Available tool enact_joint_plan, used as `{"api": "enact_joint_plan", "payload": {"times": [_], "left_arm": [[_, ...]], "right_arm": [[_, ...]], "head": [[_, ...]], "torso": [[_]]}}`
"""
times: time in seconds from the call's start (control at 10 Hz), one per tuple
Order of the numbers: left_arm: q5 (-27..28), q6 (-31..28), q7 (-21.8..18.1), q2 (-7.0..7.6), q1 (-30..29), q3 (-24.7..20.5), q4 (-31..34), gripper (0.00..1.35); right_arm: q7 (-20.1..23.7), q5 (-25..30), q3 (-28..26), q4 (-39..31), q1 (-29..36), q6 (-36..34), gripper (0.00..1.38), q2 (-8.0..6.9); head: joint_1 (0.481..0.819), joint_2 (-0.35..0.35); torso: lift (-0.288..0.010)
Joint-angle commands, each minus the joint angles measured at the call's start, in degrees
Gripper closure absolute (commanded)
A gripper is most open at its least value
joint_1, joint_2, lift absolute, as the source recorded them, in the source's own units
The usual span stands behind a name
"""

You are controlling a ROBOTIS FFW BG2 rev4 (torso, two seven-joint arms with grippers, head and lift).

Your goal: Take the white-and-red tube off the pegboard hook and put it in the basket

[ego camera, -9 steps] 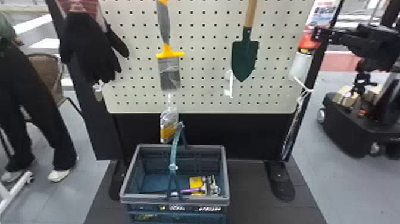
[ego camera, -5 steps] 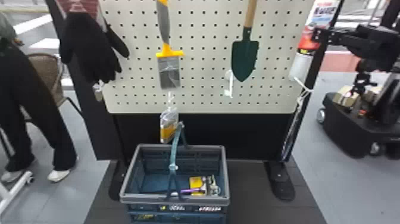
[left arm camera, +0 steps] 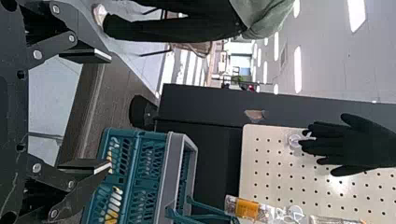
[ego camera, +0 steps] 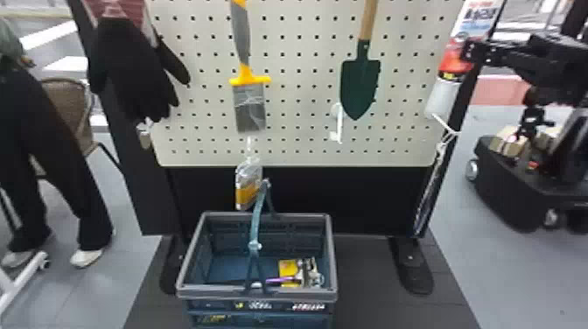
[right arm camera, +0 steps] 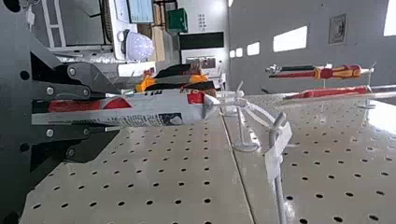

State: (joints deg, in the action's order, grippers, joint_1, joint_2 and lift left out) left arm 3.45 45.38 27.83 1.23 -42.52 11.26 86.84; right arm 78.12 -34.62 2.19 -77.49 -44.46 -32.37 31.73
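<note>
Tube [right arm camera: 154, 109] in jaws of right gripper [right arm camera: 114, 112]

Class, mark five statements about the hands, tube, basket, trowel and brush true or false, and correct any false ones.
1. The right hand has the tube between its fingers. True.
2. The left hand is closed around something. False: its fingers stand apart with nothing between them.
3. The basket is empty. False: a yellow item lies in it, among other things.
4. The trowel hangs with its blade pointing down. True.
5. In the head view, the brush hangs to the right of the trowel. False: it hangs to the left.
</note>
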Motion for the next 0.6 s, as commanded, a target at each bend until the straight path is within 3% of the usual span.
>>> {"api": "enact_joint_plan", "payload": {"times": [0.0, 0.5], "left_arm": [[-0.2, -0.2, 0.0, 0.0, -0.1, 0.1, 0.0, 0.47], [-0.9, -0.4, 0.0, 0.35, -0.1, 0.4, 0.0, 0.47]], "right_arm": [[-0.3, 0.4, -2.6, -5.0, 3.0, -0.8, 1.0, -0.09], [-1.2, 1.5, -5.7, -8.4, 3.8, -0.9, 1.0, -0.09]], "head": [[0.549, 0.0], [0.549, 0.0]], "torso": [[-0.1], [-0.1]]}}
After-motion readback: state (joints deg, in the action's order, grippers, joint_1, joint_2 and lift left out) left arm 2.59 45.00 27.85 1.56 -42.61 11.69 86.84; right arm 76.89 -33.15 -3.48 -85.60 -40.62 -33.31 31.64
